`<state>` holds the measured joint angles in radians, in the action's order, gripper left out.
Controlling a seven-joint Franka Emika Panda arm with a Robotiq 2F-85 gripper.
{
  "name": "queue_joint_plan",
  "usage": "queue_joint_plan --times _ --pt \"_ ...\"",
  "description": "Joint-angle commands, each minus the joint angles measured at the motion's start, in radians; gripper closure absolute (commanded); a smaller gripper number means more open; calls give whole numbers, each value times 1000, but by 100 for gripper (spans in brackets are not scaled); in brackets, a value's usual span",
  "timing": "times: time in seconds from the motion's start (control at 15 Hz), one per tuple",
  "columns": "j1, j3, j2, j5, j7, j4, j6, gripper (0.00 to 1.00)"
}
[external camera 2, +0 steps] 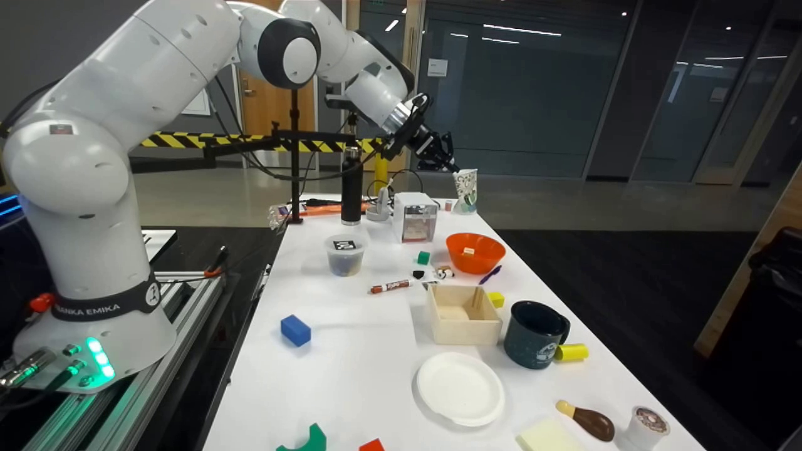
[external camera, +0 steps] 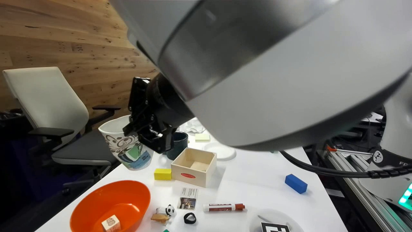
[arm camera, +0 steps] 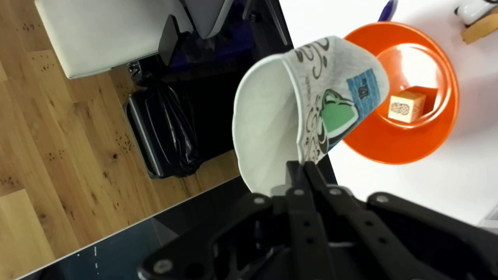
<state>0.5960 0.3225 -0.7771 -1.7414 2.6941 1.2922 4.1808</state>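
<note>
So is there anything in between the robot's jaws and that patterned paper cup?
Nothing visible. In the wrist view, the jaws are pinched on the wall of the paper cup at its rim, one side inside, the other outside. The orange bowl shows partly behind the cup there, not between the two.

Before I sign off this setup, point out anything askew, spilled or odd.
The white patterned paper cup stands out: the black gripper pinches just one side of its rim, so it hangs in the air near the round orange bowl, seemingly askew. No spill shows.
</note>
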Motion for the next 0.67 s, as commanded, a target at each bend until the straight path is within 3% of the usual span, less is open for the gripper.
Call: queue_joint_plan --times 0.0,0.6 --pt "-20 27 -24 -51 -41 -70 -32 99" --pt "-69 34 -14 -54 -337 -40 -163 99"
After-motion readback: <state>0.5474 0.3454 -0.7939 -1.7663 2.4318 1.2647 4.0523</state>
